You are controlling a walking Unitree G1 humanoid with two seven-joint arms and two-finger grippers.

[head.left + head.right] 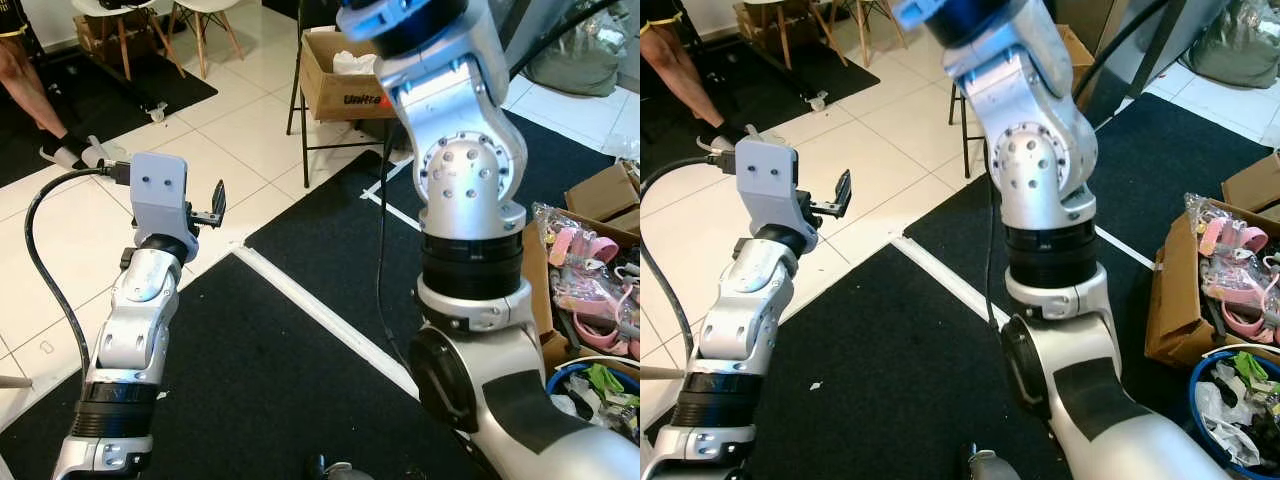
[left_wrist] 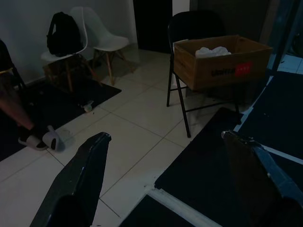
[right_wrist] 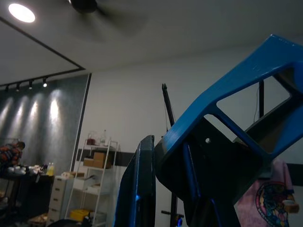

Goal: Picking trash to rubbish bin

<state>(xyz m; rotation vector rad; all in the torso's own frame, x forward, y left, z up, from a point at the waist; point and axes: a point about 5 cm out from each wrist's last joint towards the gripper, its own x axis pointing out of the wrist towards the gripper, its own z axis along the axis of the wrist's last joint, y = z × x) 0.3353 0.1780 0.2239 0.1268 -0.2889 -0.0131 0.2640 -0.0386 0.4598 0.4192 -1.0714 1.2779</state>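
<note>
- Black fingers [image 2: 80, 184] of the left gripper [image 1: 214, 208] stand wide apart with nothing between the jaws, held over white floor tiles [image 1: 60, 250] beside the black mat [image 1: 280, 370].
- Right gripper [image 3: 156, 189] points up at the ceiling; whether its jaws are parted I cannot tell.
- Right arm [image 1: 465, 200] is folded upright; left arm [image 1: 140, 310] reaches forward.
- Trash: likely the small pale scrap on the black mat; probably light and crushable, best pinched at its edge.

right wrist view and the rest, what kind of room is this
Probably a workshop or lab-like room rather than a lived-in home: open shelving with boxes, a cardboard box on a folding chair, taped black mats over tile.
</note>
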